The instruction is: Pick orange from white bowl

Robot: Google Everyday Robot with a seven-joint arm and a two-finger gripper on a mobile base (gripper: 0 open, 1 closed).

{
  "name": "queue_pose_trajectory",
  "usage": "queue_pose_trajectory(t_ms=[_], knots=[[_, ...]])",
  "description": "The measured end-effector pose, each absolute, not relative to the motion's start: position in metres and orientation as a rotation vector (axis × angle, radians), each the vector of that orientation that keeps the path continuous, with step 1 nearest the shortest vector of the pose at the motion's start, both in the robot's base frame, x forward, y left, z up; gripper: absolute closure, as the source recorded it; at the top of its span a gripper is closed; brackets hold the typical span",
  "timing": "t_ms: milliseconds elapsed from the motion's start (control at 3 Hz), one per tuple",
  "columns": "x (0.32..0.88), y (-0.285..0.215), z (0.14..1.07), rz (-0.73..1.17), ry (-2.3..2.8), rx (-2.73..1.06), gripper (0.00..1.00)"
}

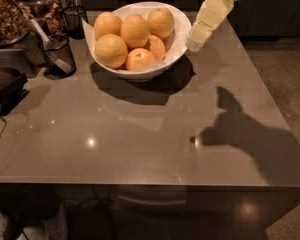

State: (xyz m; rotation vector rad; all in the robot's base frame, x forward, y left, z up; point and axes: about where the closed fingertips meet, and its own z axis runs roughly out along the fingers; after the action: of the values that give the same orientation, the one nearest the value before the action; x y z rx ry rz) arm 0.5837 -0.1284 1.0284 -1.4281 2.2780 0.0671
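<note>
Pale yellow-orange and dimpled, four large fruits lie heaped in the bowl (145,74), with two smaller redder fruits (140,59) at the bowl's front right. The orange (160,22) at the bowl's back right sits high in the heap and nearest the gripper (194,43), so it looks the likely pick. The bowl stands on the bench (140,139), and a mesh cup (57,54) stands well to the bowl's left.

The orange is probably firm and fairly heavy for its size. Its roundness means it could roll or squirt out of a shallow hold, though the pebbled skin should give some friction. It is not fragile, but a hard squeeze could bruise it. The best hold looks to be from above, across its widest part. Its right flank faces the bowl's wall with some room, while its left flank is close against a neighbour, so that side is the tight one. The fruit is large, so a wide opening will probably be needed.

The gripper hangs over the bowl's right rim, tilted with its tip pointing down and left toward the heap. It shows as one pale wedge, but it is fully open. Nothing is seen in it. It is apart from the orange, and whether its tip touches the rim cannot be told.
</note>
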Motion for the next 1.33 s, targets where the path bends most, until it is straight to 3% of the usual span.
queue_pose_trajectory(t_ms=[333,1000,1333], knots=[[0.584,-0.128,1.028,0.067,2.278,-1.428,0.00],[0.653,-0.064,1.028,0.120,2.235,-1.455,0.00],[0.665,-0.059,1.041,0.111,2.189,-1.425,0.00]])
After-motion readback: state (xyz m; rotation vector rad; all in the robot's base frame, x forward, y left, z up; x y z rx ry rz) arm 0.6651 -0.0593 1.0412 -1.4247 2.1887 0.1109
